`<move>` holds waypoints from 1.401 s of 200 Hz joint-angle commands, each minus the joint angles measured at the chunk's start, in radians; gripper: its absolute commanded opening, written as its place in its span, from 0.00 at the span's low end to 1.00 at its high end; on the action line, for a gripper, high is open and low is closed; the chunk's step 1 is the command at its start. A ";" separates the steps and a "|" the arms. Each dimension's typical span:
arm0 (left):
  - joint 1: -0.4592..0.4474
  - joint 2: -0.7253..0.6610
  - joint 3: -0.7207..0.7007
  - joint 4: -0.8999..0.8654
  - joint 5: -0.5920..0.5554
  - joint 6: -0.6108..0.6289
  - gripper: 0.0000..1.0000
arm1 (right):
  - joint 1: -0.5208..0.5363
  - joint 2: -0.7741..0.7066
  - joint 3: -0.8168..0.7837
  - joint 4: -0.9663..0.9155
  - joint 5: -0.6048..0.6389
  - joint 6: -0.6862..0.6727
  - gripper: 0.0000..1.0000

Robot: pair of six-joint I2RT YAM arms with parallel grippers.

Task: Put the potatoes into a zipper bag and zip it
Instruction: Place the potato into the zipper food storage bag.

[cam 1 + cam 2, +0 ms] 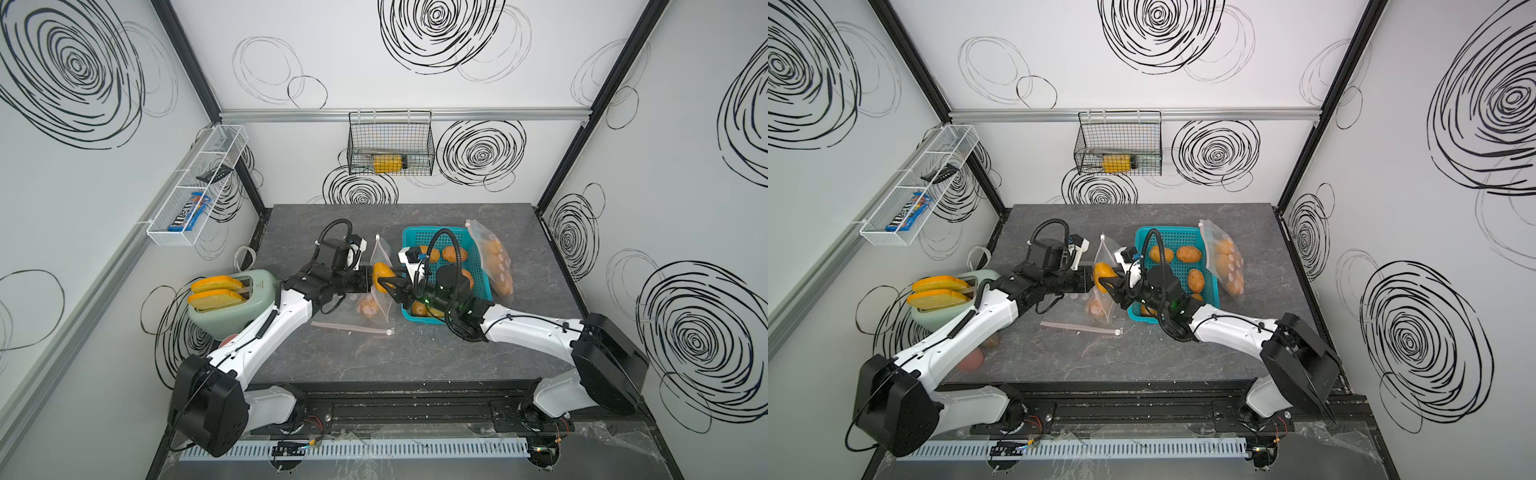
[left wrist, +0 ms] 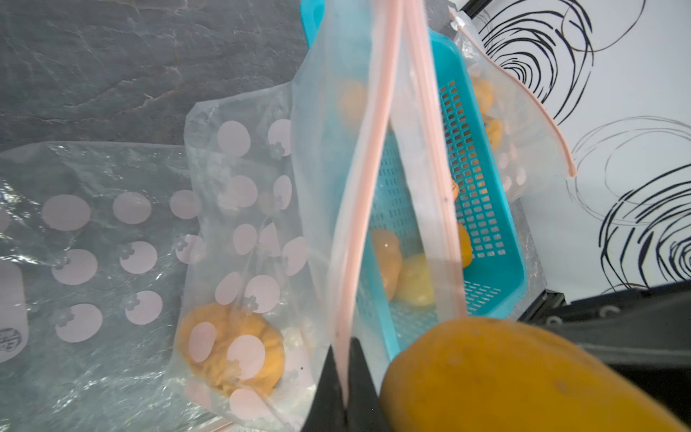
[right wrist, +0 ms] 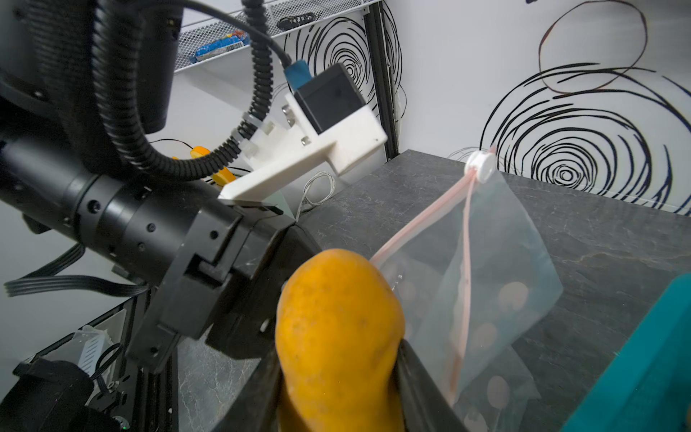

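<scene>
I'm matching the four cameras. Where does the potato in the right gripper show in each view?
In a top view: the potato mid-table, by the zipper bag.
In a top view: potato, same spot.
Left wrist: potato close up, beside the pinched bag edge.
Right wrist: potato foremost, between the jaws.
Shared landmark: the zipper bag.
</scene>
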 commanded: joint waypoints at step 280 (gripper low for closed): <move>0.001 -0.075 -0.064 0.077 0.072 0.021 0.00 | 0.029 0.067 0.098 -0.207 0.314 -0.041 0.77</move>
